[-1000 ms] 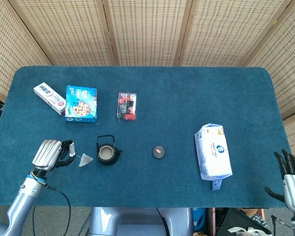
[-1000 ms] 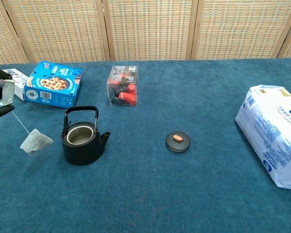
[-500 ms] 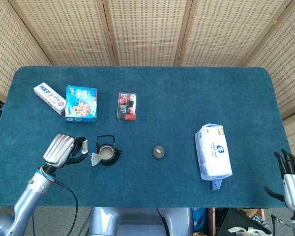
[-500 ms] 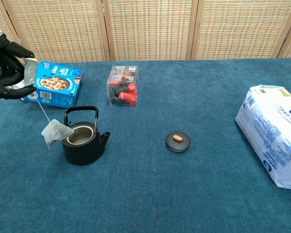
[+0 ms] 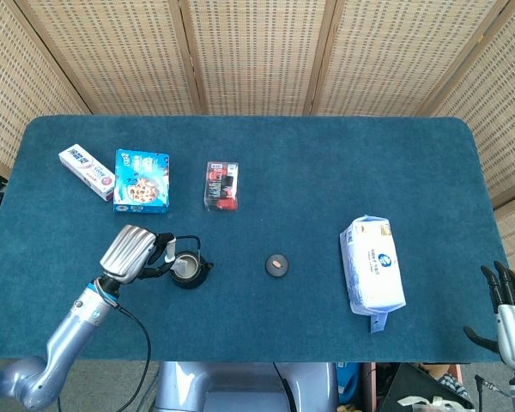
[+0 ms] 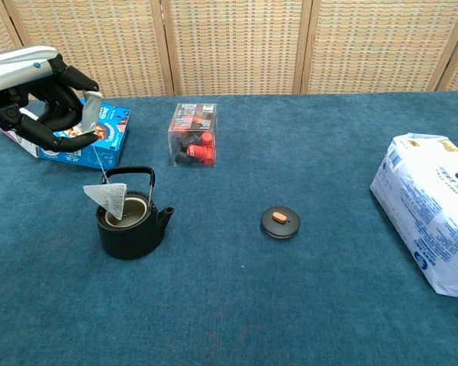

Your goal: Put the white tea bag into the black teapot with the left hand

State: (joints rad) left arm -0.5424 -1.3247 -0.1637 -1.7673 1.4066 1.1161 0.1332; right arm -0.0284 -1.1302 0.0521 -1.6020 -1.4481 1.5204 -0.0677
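Note:
The black teapot (image 6: 130, 226) stands open on the blue cloth, left of centre; from the head view it shows as (image 5: 187, 269). My left hand (image 6: 46, 107) hovers above and to the left of it, pinching the paper tag of the white tea bag (image 6: 109, 199). The bag dangles on its string just over the pot's left rim. In the head view my left hand (image 5: 136, 254) covers the bag. The pot's lid (image 6: 280, 222) lies apart to the right. My right hand (image 5: 508, 302) shows at the lower right corner, off the table, fingers spread and empty.
A blue cookie box (image 6: 86, 135) and a white toothpaste box (image 5: 87, 170) lie behind my left hand. A clear box with red items (image 6: 194, 145) stands behind the teapot. A white packet (image 6: 431, 222) lies at the right.
My left hand has risen and moved right toward the teapot, carrying the tea bag from beside the pot's left side to just over its rim.

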